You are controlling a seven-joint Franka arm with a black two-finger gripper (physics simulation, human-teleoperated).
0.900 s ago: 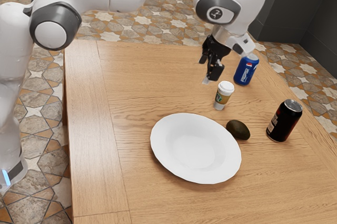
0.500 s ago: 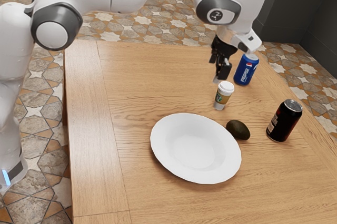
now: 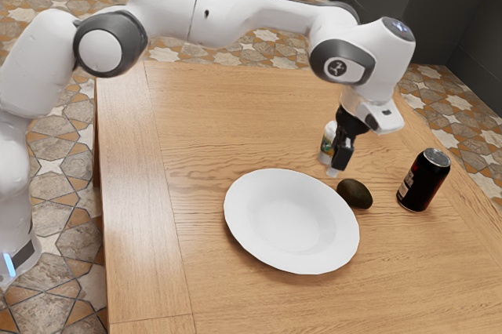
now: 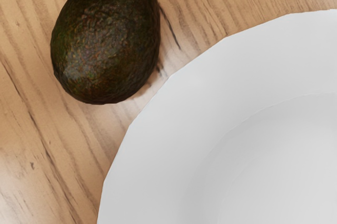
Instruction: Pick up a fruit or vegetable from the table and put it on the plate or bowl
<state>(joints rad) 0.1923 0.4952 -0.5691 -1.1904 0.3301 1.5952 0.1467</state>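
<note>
A: Where is the avocado (image 3: 354, 193) lying?
B: On the bench (image 3: 196, 114), just beside the plate (image 3: 239, 220); nothing is gripping it.
A: And the hand (image 3: 338, 163)?
B: Hovering near the plate's rim, probably lining up on the avocado; spread or clenched, I cannot tell.

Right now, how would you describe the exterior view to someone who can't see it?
A white robot arm reaches over a wooden table, its gripper hanging near a dark avocado beside a white plate. A black can stands at the exterior view's right.
</note>
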